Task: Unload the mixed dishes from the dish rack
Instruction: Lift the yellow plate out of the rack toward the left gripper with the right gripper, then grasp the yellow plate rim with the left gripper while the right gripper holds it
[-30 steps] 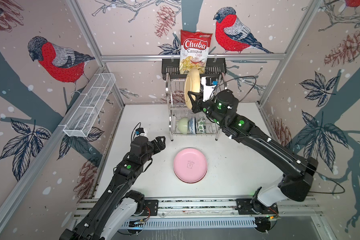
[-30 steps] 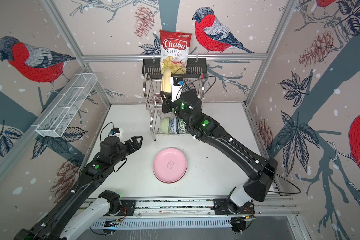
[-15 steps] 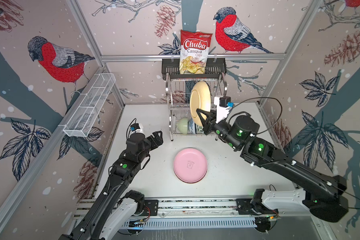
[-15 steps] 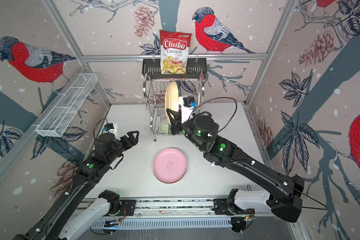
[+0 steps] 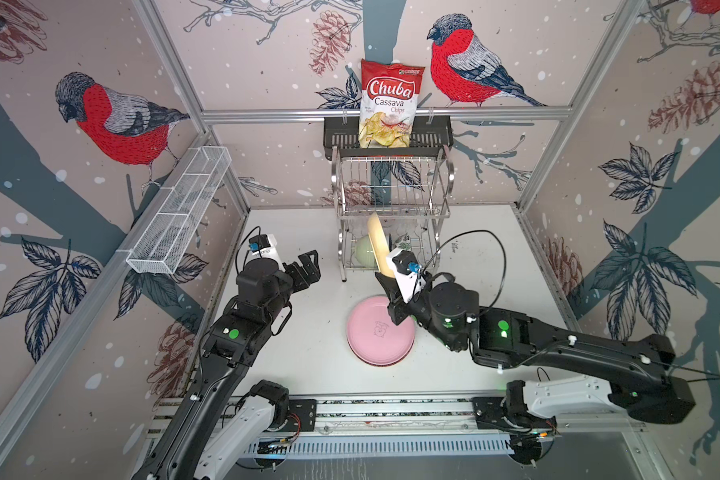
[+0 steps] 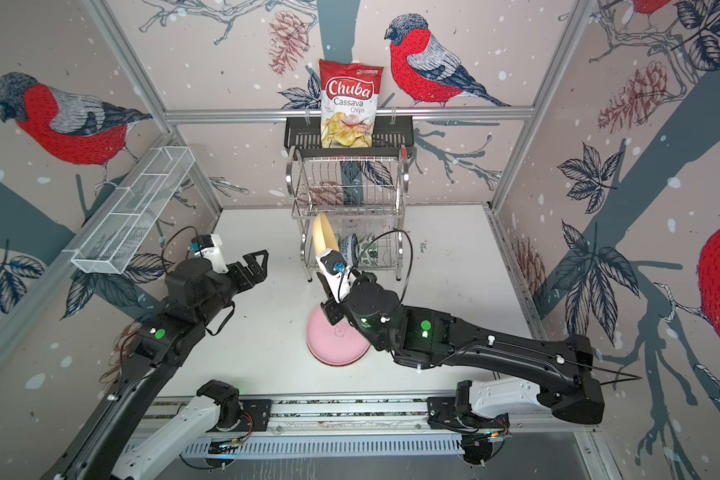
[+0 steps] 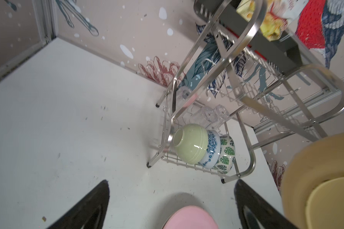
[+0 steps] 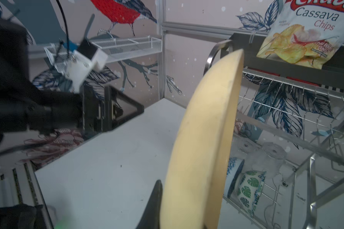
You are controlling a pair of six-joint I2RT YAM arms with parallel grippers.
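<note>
Right gripper grips cream-yellow plate rim — on edge, outside dish rack.

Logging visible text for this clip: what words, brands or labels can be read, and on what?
"Chuba": on the chips bag, red banner.
"Cassava Chips": same bag, below the brand.
Bag's small flavour print and top tag: too blurred to read.
Pink plate: a faint drawing, no words.

Chips bag in black slotted basket; white mesh tray on wall.

Three nested bowls lie in the dish rack.
</note>
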